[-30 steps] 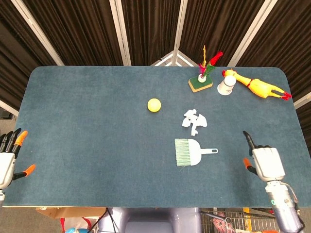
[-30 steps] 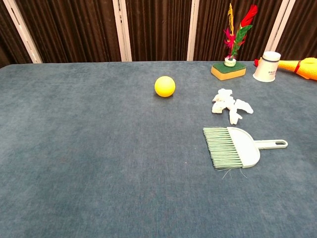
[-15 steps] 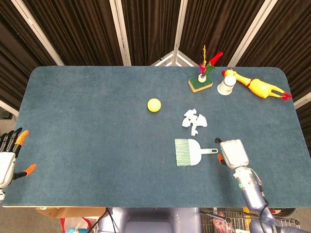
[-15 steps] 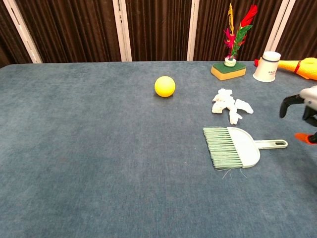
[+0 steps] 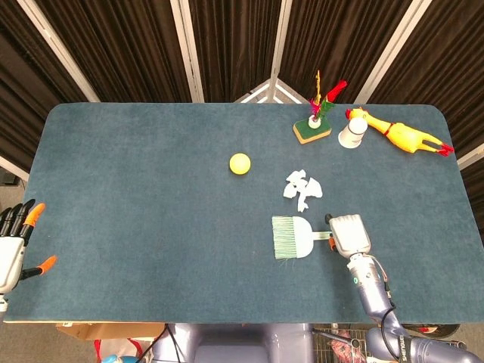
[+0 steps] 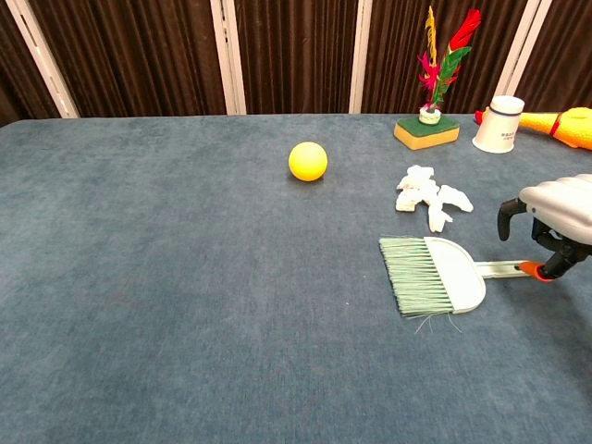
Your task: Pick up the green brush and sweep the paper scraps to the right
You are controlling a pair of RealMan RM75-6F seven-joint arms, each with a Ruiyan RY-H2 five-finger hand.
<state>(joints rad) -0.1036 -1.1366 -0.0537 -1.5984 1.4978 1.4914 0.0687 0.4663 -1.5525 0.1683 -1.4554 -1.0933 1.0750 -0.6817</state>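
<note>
The green brush (image 5: 291,237) (image 6: 435,275) lies flat on the blue table, bristles to the left, thin handle pointing right. White paper scraps (image 5: 302,187) (image 6: 430,199) sit in a small heap just behind it. My right hand (image 5: 348,234) (image 6: 555,217) hovers over the end of the handle with its fingers apart and pointing nearly level. An orange fingertip (image 6: 529,270) is at the handle's tip; no grip shows. My left hand (image 5: 11,246) rests off the table's left front edge, fingers spread, holding nothing.
A yellow ball (image 5: 240,163) (image 6: 307,161) lies left of the scraps. At the back right stand a sponge with feathers (image 5: 312,130) (image 6: 426,131), a white cup (image 5: 352,134) (image 6: 499,124) and a rubber chicken (image 5: 404,136).
My right hand has moved left from the table's right front area to above the brush handle. The brush, scraps and left hand have not moved.
</note>
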